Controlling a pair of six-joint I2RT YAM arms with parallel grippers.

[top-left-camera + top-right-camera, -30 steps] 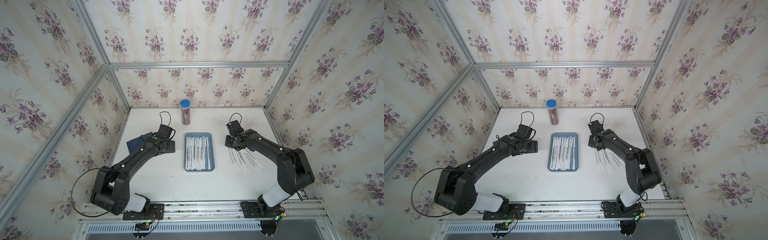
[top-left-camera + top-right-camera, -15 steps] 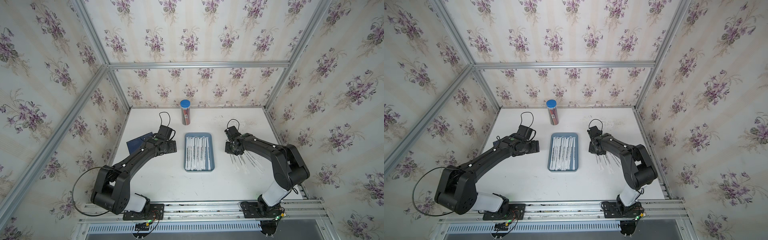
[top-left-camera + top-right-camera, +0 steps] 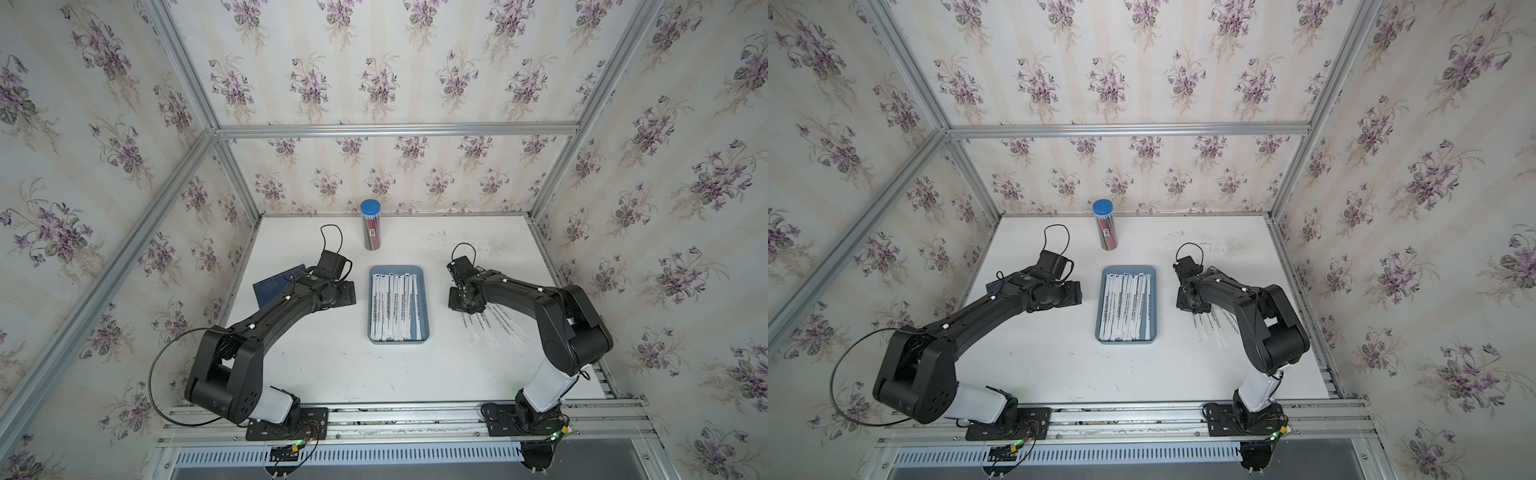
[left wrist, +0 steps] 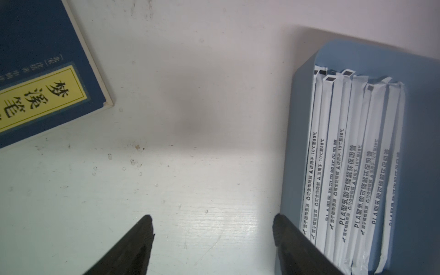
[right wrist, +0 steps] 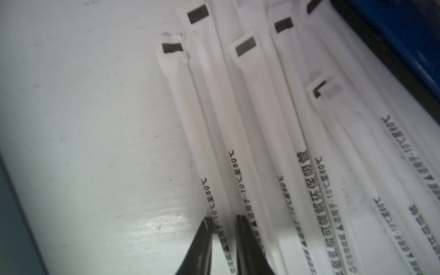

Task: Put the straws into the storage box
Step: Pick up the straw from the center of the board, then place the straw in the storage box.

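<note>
**A:** Right arm has sunk onto the loose fan since a second ago and its fingers have drawn in. The left arm hasn't budged.

**B:** Top views first?

**A:** In both top views the right tool (image 3: 459,301) sits on one end of the loose straws (image 3: 490,324), which run from under it back toward its own base on the desk (image 3: 332,365). The storage box (image 3: 397,269) lies between the two tools, with a row of straws already flat inside. The left tool (image 3: 351,295) hangs beside the box, empty.

**B:** Left wrist?

**A:** Its fingers stand wide apart over bare desk. The box wall (image 4: 300,119) is just outside one finger, and a blue book (image 4: 47,59) lies well off past the other.

**B:** Right wrist?

**A:** The fingers are nearly together, with the outermost of the straws (image 5: 181,107) filling the gap. I judge it not yet clamped. Its neighbours touch and overlap just beside one finger.

**B:** How will it handle?

**A:** Probably featherlight, thin and bendy, in a slick paper wrapper that crushes easily. Held this near one end, it will likely droop and swing. A light pinch should do, lifted well clear so the neighbours aren't dragged along.
</note>
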